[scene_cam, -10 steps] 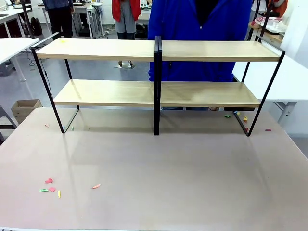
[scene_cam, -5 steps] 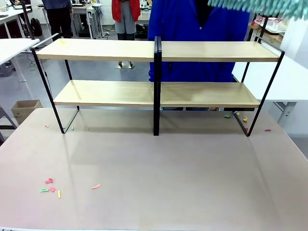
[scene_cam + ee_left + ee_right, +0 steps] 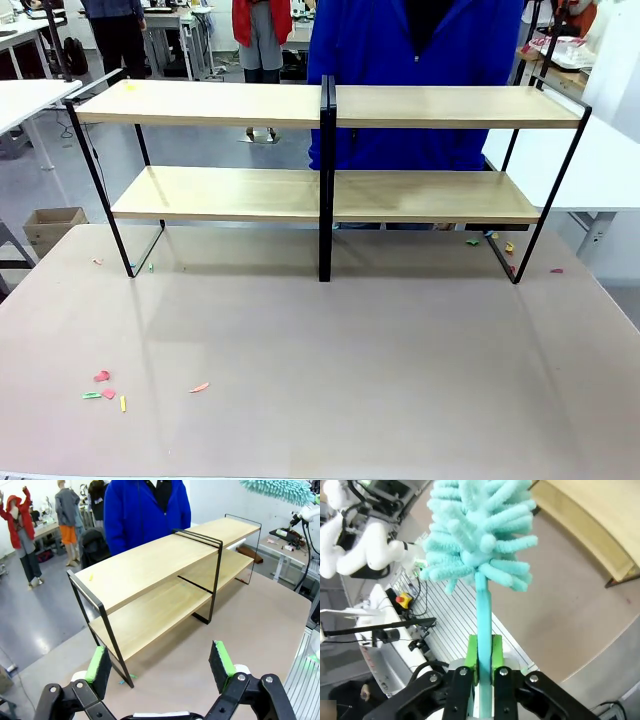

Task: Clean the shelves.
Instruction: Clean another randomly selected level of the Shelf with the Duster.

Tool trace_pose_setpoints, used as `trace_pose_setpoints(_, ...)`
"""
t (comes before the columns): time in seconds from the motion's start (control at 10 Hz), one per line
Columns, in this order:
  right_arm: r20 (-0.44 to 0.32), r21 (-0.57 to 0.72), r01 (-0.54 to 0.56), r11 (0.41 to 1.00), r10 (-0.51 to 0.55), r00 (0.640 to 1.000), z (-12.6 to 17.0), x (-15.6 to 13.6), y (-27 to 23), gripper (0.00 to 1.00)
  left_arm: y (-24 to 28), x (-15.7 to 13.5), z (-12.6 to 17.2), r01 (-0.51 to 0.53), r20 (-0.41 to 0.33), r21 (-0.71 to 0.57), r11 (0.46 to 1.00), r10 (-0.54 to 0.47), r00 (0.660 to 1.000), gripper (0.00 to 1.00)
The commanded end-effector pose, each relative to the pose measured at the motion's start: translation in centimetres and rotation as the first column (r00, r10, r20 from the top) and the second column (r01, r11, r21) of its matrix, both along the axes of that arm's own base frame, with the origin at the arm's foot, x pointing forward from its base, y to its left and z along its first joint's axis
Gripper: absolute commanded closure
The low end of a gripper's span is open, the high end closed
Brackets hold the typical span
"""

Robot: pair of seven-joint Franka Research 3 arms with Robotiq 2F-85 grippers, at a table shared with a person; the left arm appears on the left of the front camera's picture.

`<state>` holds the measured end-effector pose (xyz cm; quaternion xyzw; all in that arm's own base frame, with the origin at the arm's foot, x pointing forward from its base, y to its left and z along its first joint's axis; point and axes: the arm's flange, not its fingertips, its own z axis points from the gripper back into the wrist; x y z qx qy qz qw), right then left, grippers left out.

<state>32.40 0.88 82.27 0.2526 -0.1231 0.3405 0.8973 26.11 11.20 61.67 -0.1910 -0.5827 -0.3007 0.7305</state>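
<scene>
The shelves (image 3: 330, 150) stand across the far half of the beige tabletop: two long light-wood boards in a thin black frame with a black centre post. A small yellow scrap (image 3: 130, 87) lies on the top board's left end. In the left wrist view the shelves (image 3: 160, 570) run diagonally ahead of my left gripper (image 3: 160, 662), which is open and holds nothing. My right gripper (image 3: 484, 652) is shut on the handle of a teal fluffy duster (image 3: 480, 530), held high above the table, with the shelves' end (image 3: 600, 525) below it. The duster's head (image 3: 275, 489) also hangs high at the left wrist view's upper right.
A person in a blue jacket (image 3: 410, 60) stands right behind the shelves. Coloured paper scraps (image 3: 105, 385) lie at the table's near left, more by the rack's right foot (image 3: 500, 243). White tables flank both sides; a cardboard box (image 3: 52, 225) sits on the floor at left.
Half a second ago the duster's head showed at the front view's top right; it has since passed out of that view. The shelves and scraps have not moved.
</scene>
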Motion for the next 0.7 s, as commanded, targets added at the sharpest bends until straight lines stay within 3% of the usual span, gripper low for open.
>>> trace_pose_setpoints(0.0,0.034,-0.094,0.001,0.996,0.003,0.999,1.6,3.5,8.5,0.88,0.0,0.0,0.0,0.000,-0.003,0.009,1.000,0.000,1.000,0.00)
trace_pose_setpoints(0.2,0.062,-0.202,0.127,0.971,-0.116,0.991,2.0,7.9,20.0,0.88,0.0,0.0,0.0,0.000,-0.003,0.009,1.000,0.000,1.000,0.00)
trace_pose_setpoints(0.4,0.101,-0.216,0.078,0.973,-0.058,0.993,2.1,10.3,27.7,0.88,0.0,0.0,0.0,0.000,-0.003,0.009,1.000,0.000,1.000,0.00)
trace_pose_setpoints(0.5,0.076,-0.374,0.054,0.926,-0.028,0.997,1.6,10.0,27.8,0.88,0.0,0.0,0.0,0.000,-0.003,0.009,1.000,0.000,1.000,0.00)
trace_pose_setpoints(0.6,0.093,-0.155,0.051,0.987,-0.037,0.995,-0.5,7.8,27.0,0.88,0.0,0.0,0.0,0.000,-0.003,0.009,1.000,0.000,1.000,0.00)
